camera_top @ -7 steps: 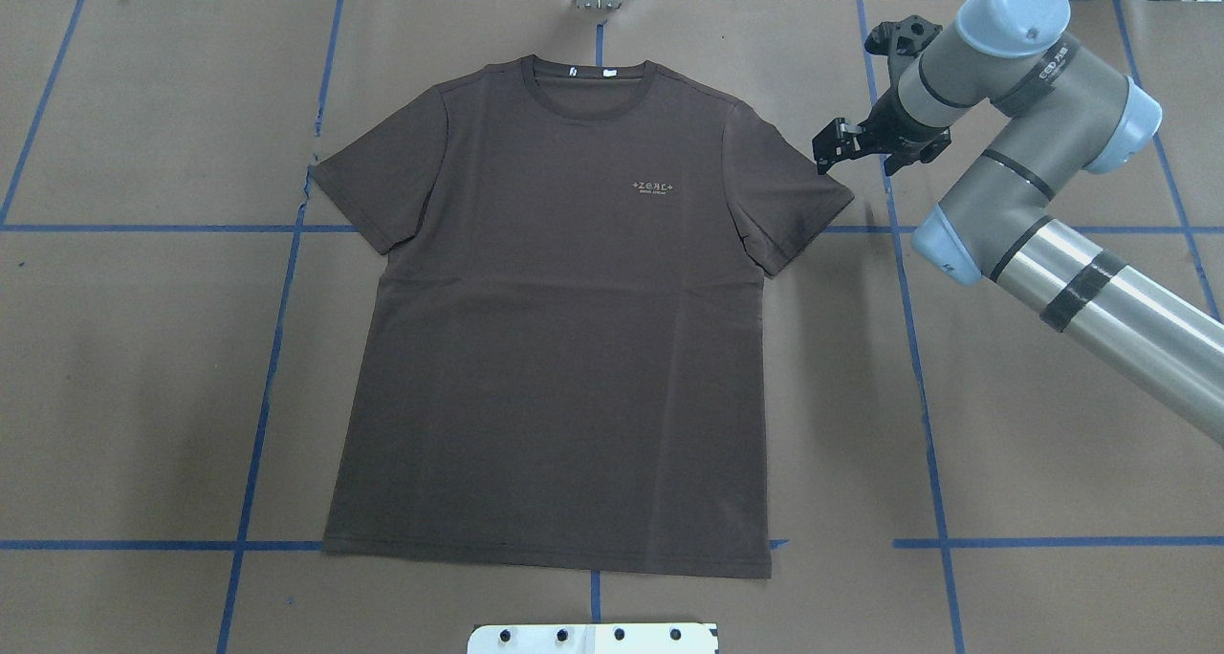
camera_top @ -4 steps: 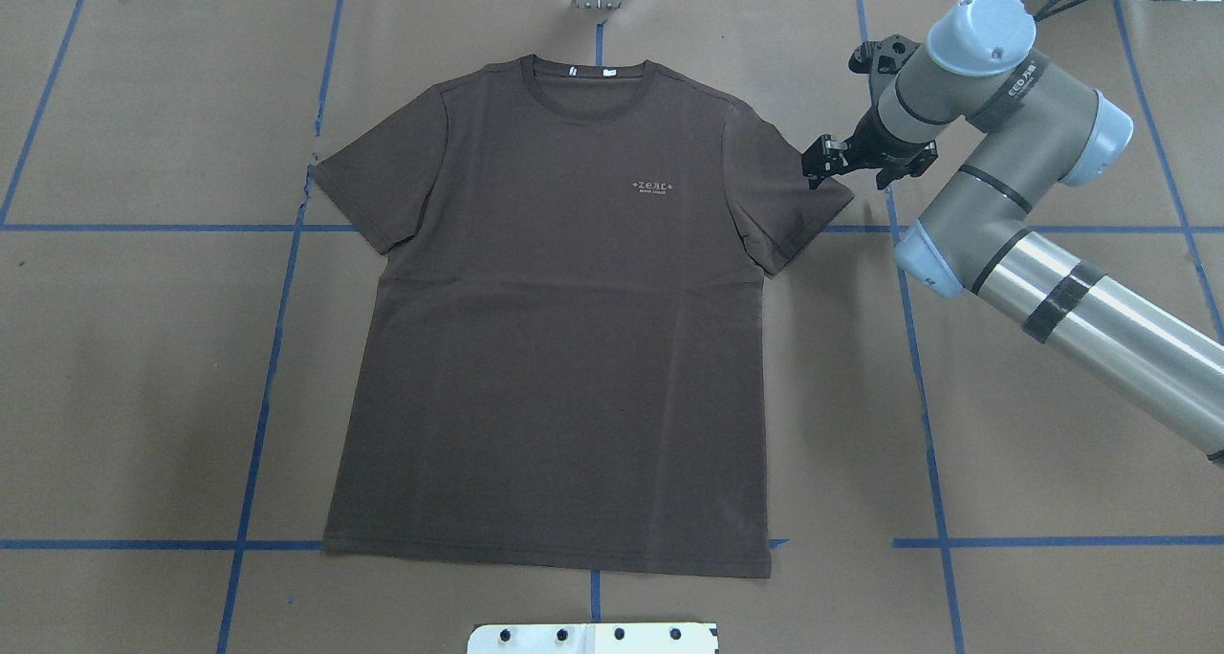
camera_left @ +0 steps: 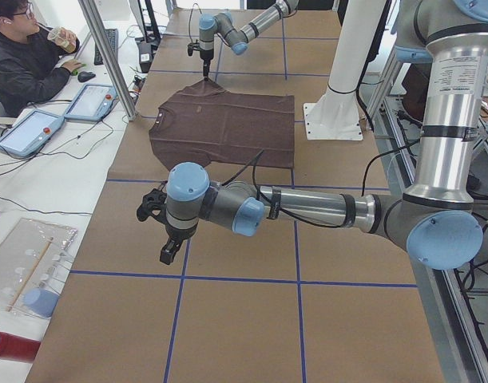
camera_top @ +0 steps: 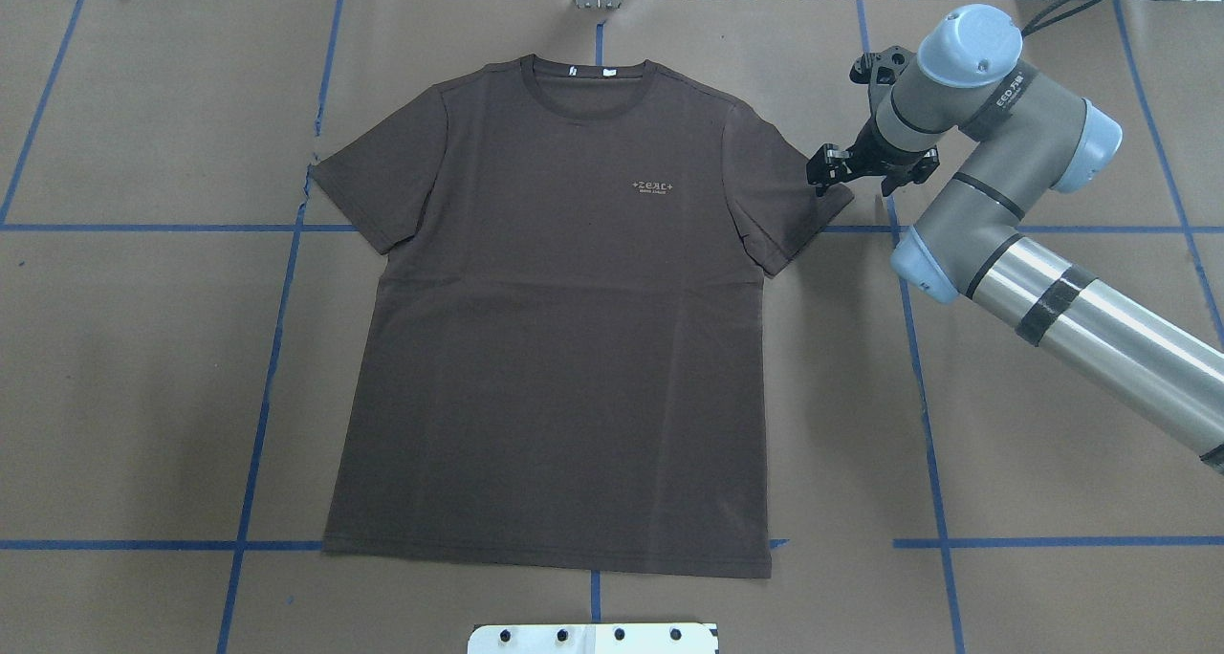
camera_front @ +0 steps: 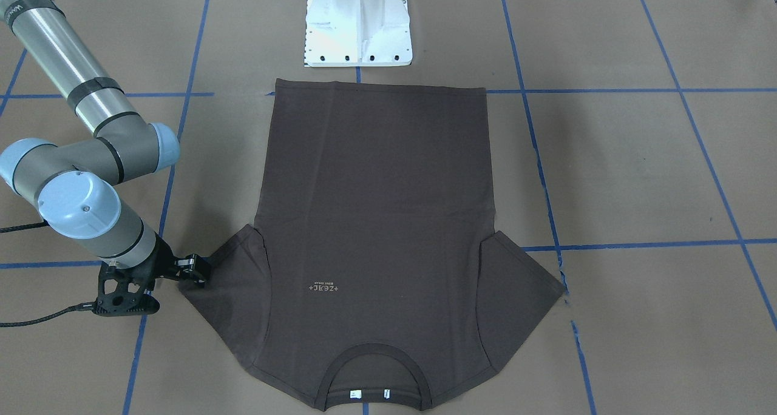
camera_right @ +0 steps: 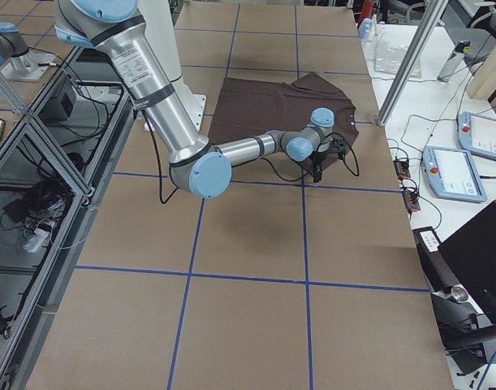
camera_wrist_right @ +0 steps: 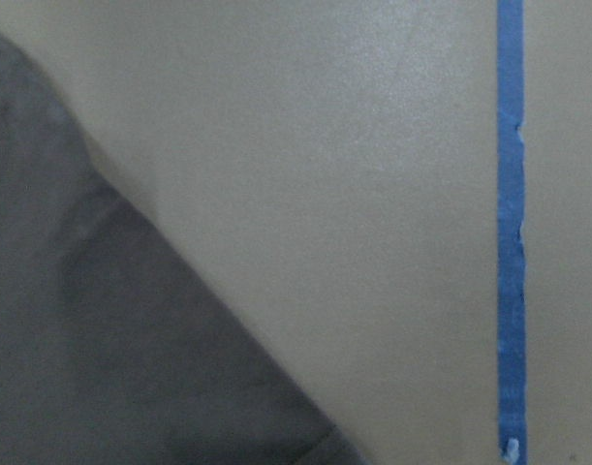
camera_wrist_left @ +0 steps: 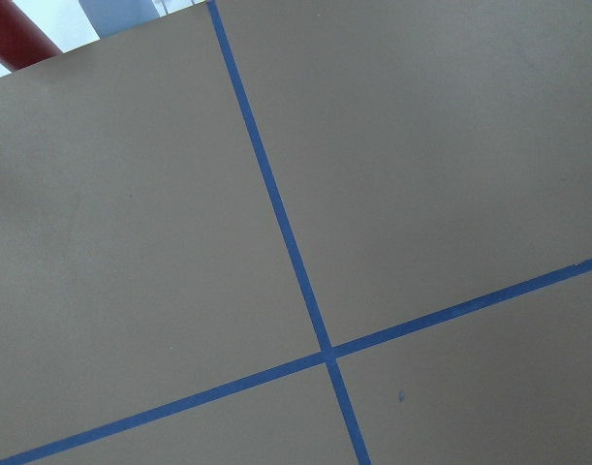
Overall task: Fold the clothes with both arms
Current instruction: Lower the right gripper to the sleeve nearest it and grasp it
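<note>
Left gripper [camera_left: 167, 254] hangs over the table [camera_top: 1052, 444] near its left end; it is open. The soft, floppy T-shirt [camera_top: 564, 329] lies flat mid-table and is best pinched at sleeves or hem. The right gripper [camera_top: 828, 168] sits at the sleeve tip [camera_top: 813, 205] nearest the right end, and it is open.

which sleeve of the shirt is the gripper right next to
The sleeve on the lettering side; the right gripper is at its outer corner, while the other sleeve lies alone.
</note>
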`<state>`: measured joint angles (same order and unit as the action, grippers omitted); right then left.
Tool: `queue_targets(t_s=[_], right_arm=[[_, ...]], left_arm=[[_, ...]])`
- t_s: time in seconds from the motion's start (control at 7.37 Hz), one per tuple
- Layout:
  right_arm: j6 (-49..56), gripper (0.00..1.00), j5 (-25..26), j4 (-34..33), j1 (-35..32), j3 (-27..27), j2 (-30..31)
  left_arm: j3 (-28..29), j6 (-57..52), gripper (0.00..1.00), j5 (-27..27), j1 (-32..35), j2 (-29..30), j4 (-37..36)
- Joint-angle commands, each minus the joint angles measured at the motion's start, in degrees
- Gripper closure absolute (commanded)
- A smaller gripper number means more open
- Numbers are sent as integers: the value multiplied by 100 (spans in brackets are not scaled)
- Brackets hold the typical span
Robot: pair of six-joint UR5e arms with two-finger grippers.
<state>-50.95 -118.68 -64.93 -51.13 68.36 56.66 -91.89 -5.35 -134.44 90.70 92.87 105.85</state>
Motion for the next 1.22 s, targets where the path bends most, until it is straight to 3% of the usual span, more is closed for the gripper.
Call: queue_targets(t_s=[0.0, 0.27, 0.41, 0.81, 0.95, 1.09], right_arm=[[-29, 10, -6, 7, 42, -33, -40], [-20, 12, -6, 7, 68, -86, -49], [-38, 20, -6, 7, 68, -104, -84], [32, 88, -15, 16, 77, -104, -128], [41, 100, -24, 24, 77, -86, -137], [41, 100, -15, 59, 68, -51, -181]], left_arm=[[13, 8, 0, -91, 0, 3, -3], [4, 8, 0, -91, 0, 3, -12], [4, 8, 0, -100, 0, -6, -12], [13, 8, 0, -100, 0, 3, -21], [4, 8, 0, -100, 0, 3, -21], [13, 16, 0, -91, 0, 3, -30]])
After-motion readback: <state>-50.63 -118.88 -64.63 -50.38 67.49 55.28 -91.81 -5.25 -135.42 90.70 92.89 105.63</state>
